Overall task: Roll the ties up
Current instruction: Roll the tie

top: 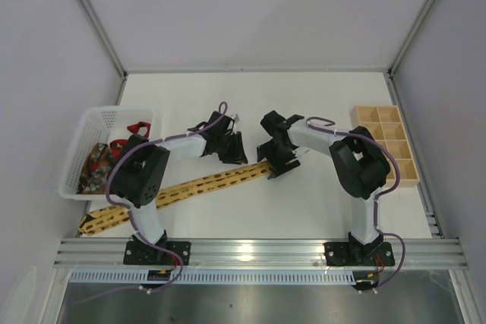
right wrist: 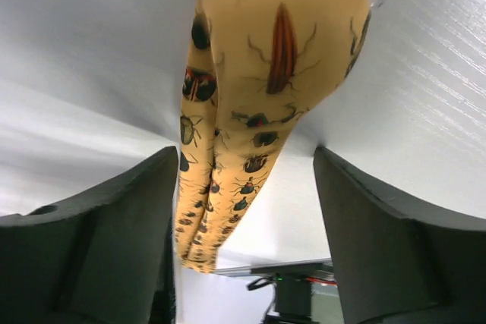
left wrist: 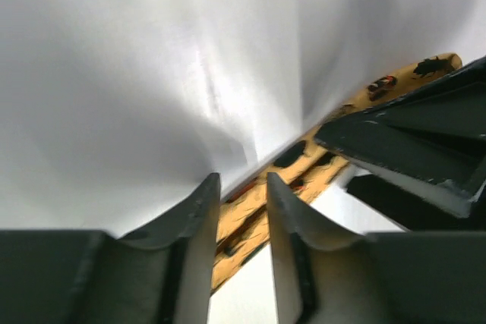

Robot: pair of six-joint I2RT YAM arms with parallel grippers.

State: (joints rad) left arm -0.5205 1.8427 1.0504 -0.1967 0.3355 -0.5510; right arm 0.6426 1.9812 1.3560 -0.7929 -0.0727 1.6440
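Looking down on the white tabletop [top: 304,100]. Finding a white perforated plastic basket [top: 85,130] at nine o'clock, holding a plain red fabric necktie [top: 139,127] toward its twelve o'clock end and a dark multicoloured patterned necktie [top: 95,166] toward its six. Finding a pale wooden tray of square compartments [top: 389,146] at three o'clock. Noting purple cables [top: 114,180] looping along each arm, and a ribbed aluminium rail [top: 258,250] running across at six o'clock.

Seeing the left arm's elbow crossing over the long yellow-gold necktie [top: 205,182] and hiding a stretch of it near seven o'clock. Tracing that tie flat on the table from eight o'clock, near the basket's corner, slanting up to the centre. Making out small dark beetles printed all along it, some red-backed, and the end at the centre looking folded back on itself.

Finding the right gripper [top: 277,163] spread wide over that folded end, holding nothing. Finding the left gripper [top: 229,151] just at its nine o'clock, tipped down over the tie, fingers parted by only a narrow slot with yellow fabric showing through; not managing to tell whether pinching it or merely hovering.
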